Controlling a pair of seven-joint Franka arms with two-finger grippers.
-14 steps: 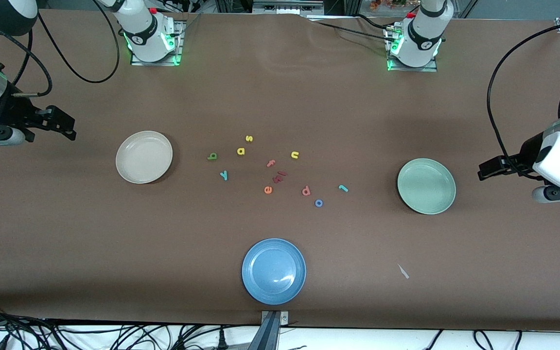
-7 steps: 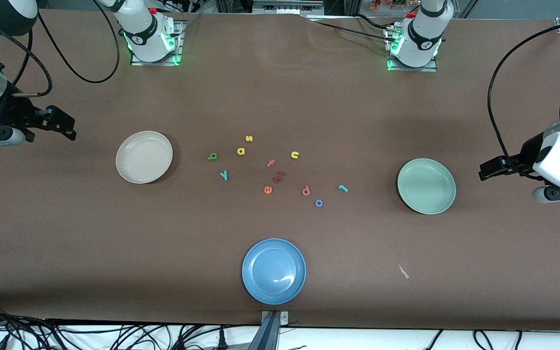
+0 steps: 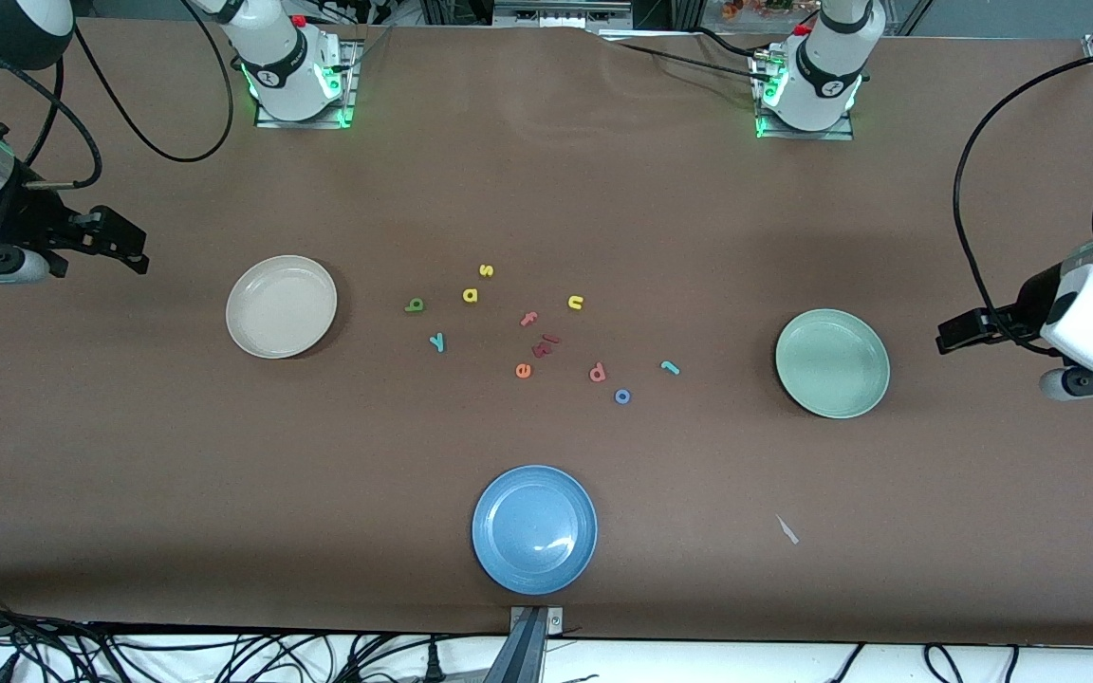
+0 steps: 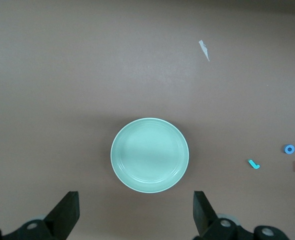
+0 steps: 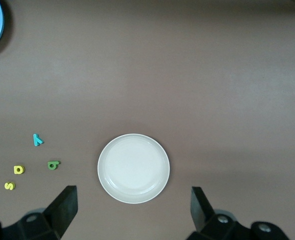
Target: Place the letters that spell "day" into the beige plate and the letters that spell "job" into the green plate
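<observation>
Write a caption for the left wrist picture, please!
The open left gripper hovers near the empty green plate, with foam letters off to one side.

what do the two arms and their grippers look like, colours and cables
Both arms are white with black joints and green-lit bases. Loose black cables loop along each. The left gripper and right gripper have black fingers; the right wrist has a silver metal cylinder and a small blue light.

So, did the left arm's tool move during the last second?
Yes, slightly: the left tool drew away from the round pale green plate, toward its end of the table.
</observation>
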